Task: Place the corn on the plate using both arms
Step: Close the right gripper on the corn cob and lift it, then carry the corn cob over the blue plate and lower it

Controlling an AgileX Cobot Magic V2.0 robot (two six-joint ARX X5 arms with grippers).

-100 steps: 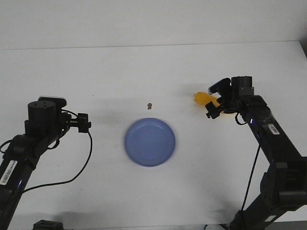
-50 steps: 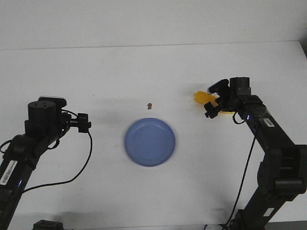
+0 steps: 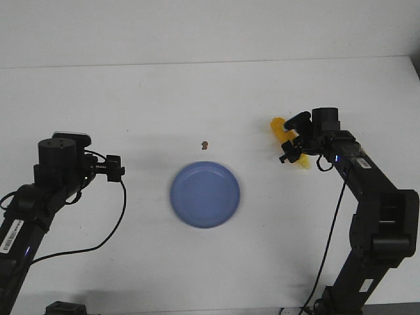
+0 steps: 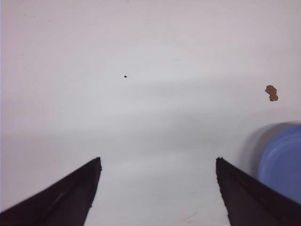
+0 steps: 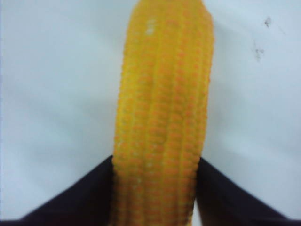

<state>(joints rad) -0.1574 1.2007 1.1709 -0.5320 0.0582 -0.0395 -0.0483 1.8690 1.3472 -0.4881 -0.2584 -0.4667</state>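
Right gripper (image 5: 155,188) closing on the corn (image 5: 162,117), one black finger at each flank of the cob, the rest of it reaching straight out ahead past the fingertips. Likely stiff and light, the rounded kerneled skin apt to roll or slip under pointed tips; better held across the thick middle than near the taper. Beyond, white counter (image 5: 56,70) only. Plate (image 3: 205,195) well off to the gripper's side, toward the middle of the counter, still bare. Left gripper (image 4: 157,188) spread wide, holding nothing, plate rim just off one finger, a brown speck (image 4: 271,92) farther ahead.
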